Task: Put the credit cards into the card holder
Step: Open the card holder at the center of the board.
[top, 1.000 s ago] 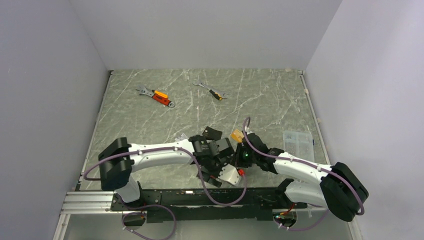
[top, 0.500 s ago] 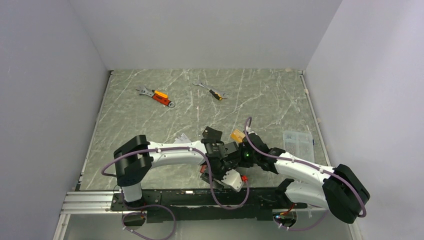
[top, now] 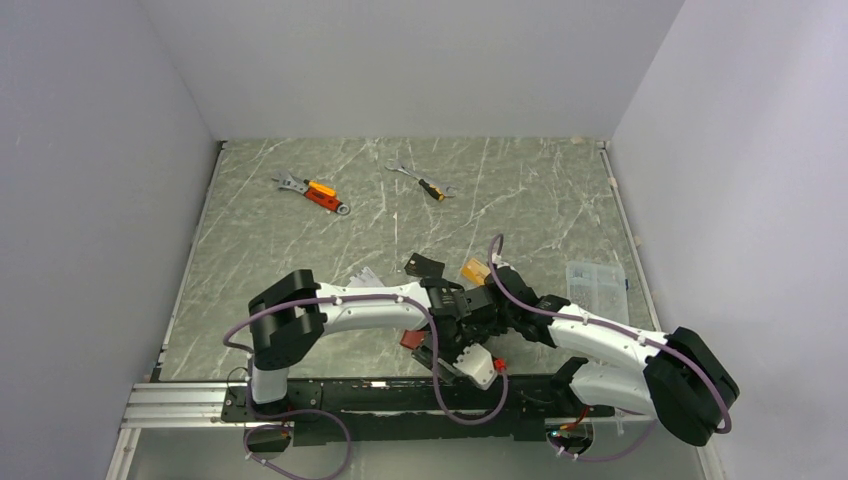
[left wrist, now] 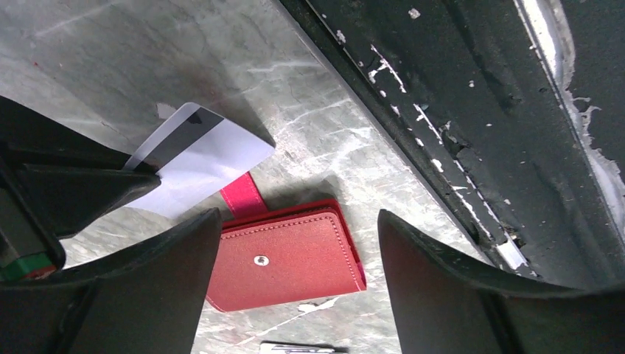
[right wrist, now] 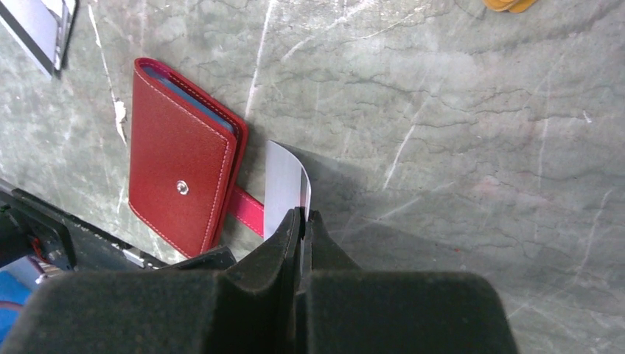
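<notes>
Silver-grey card (right wrist: 286, 181) between tight right fingers (right wrist: 278, 251), beside card holder (right wrist: 180, 155); left fingers (left wrist: 151, 291) wide, empty.

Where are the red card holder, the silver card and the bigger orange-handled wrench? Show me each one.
red card holder (left wrist: 295, 254): left wrist view, on its front cover.
silver card (left wrist: 214, 155): left wrist view, on its pale face.
bigger orange-handled wrench (top: 322, 194): top external view, on its handle.
</notes>
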`<state>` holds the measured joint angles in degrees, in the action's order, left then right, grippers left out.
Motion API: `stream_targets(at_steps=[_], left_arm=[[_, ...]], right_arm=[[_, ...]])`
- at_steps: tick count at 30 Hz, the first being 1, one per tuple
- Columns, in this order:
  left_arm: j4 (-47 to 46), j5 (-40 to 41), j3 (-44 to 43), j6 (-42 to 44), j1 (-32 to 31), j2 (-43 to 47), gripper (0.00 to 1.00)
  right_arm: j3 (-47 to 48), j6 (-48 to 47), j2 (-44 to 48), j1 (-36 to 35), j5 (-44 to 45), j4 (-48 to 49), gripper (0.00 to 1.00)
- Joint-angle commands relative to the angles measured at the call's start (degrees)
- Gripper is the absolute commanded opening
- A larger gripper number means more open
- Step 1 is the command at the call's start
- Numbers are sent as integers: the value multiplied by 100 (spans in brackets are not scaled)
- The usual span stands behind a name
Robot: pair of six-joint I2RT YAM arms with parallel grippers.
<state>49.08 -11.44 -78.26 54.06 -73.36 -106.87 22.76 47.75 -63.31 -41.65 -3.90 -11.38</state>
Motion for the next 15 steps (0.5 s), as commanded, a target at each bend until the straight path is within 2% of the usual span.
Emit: stream_targets(at_steps=[1,7,15], left_arm=[[274,-138,-256,397,-50,-316,80],[73,177,107,401,-47,-298,62],[21,544,193,213,-47,-192,53]], right_arm=[[-129,-112,-51,31,527,-670,0],[-183,-65,77,24,570,-699,0],[-227,-22,86,25,617,-680,0]])
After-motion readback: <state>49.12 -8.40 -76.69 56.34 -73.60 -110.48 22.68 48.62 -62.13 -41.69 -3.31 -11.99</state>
